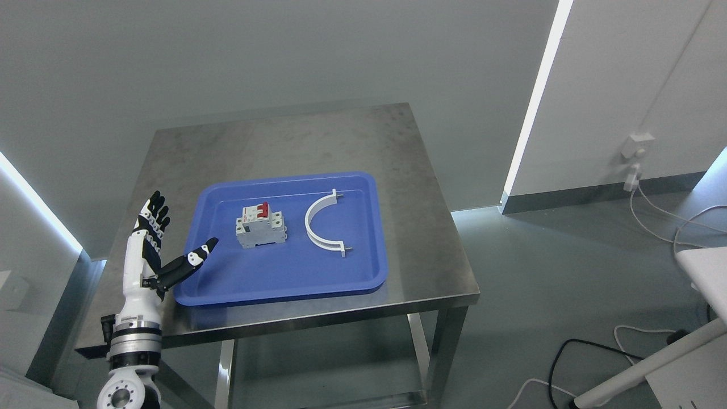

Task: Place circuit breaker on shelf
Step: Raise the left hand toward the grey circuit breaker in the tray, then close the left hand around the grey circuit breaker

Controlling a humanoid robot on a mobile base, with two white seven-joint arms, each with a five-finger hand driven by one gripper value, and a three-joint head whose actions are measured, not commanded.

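Observation:
A grey circuit breaker with red switches stands in a blue tray on a steel table. My left hand is raised over the table's left part, just left of the tray. Its fingers are straight and spread and its thumb points toward the breaker. It holds nothing and is a short way from the breaker. The right arm is out of view. No shelf shows apart from the table's lower tier.
A white curved bracket lies in the tray to the right of the breaker. Cables run over the floor at the right. A white stand sits at the lower right. Walls close in behind and to the left.

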